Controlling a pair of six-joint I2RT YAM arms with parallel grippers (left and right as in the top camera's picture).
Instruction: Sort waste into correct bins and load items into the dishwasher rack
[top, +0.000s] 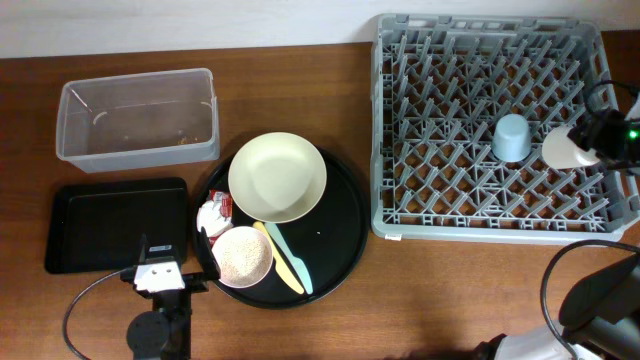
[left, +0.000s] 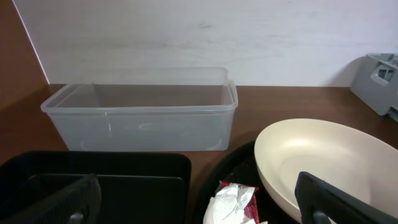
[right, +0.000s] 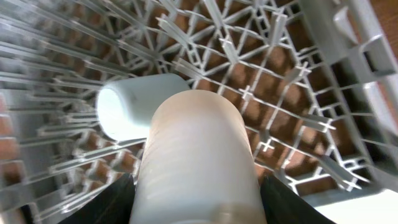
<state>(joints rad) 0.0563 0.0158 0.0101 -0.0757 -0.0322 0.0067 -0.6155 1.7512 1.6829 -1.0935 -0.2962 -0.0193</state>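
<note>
My right gripper is shut on the white cup and holds it over the right side of the grey dishwasher rack; the cup fills the right wrist view. The light blue cup stands upside down in the rack beside it, also in the right wrist view. My left gripper is open, raised above the table at the round tray's left edge, near the crumpled wrapper, which the overhead view also shows. The cream plate, the white bowl of rice grains and the yellow and green utensils lie on the round black tray.
The clear tub stands at the back left, with the shallow black tray in front of it. Cables loop at the table's front on both sides. The rack's walls rise above the table on the right.
</note>
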